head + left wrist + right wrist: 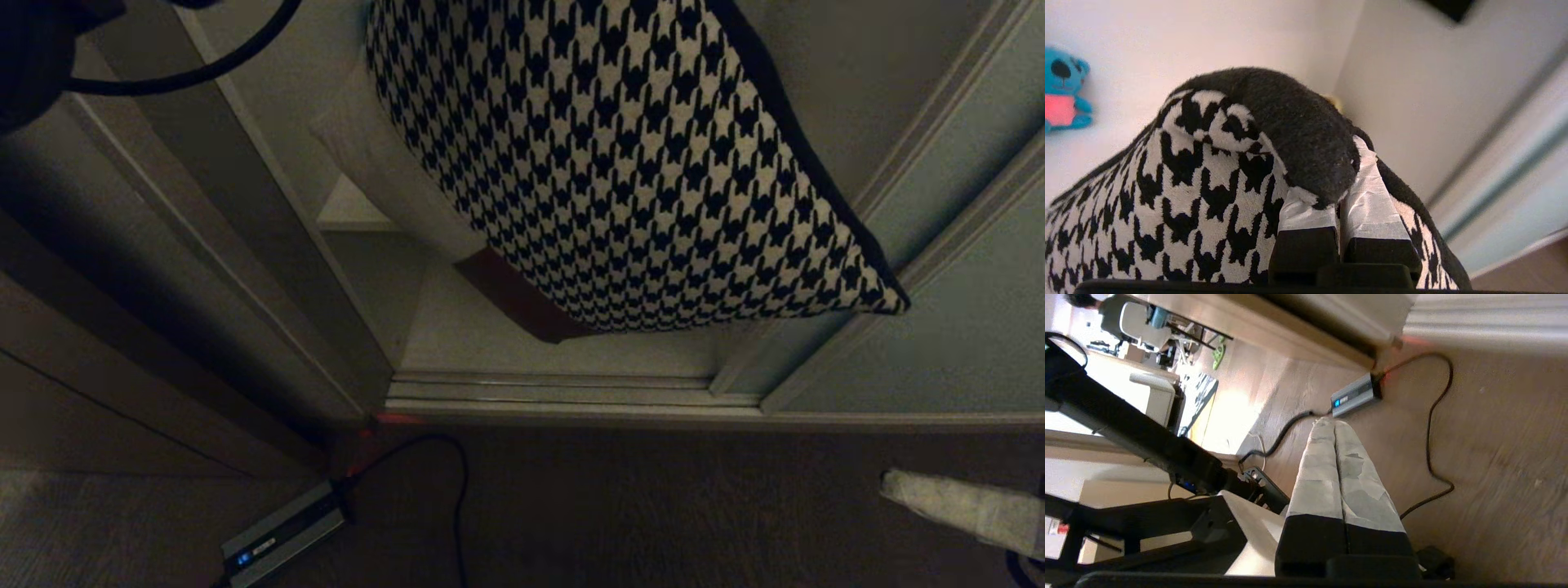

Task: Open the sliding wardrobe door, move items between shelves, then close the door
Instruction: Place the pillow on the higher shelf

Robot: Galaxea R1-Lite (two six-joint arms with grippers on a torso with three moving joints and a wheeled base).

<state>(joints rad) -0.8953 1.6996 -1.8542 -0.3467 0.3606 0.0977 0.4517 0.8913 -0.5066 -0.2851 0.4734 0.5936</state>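
Observation:
The black-and-white houndstooth cushion (pixel 629 155) hangs tilted in the air before the open wardrobe. My left gripper (pixel 1337 183) is shut on its black-backed edge (pixel 1298 130), and its taped fingers (pixel 1372 196) pinch the fabric. Behind it a cream cushion (pixel 384 163) with a brown band (pixel 514 298) leans over the off-white bottom shelf (pixel 482 339). A higher shelf (pixel 351 208) shows at the left. The pale grey-green sliding wardrobe door (pixel 971 310) stands pushed to the right. My right gripper (pixel 1329 424) is shut and empty, well above the floor at the right (pixel 894 483).
A ribbed metal floor track (pixel 555 394) runs along the wardrobe's foot. A grey power brick (pixel 282 535) with a black cable (pixel 461 490) lies on the wood floor at the left. A blue plush toy (pixel 1063 90) sits deep inside the wardrobe.

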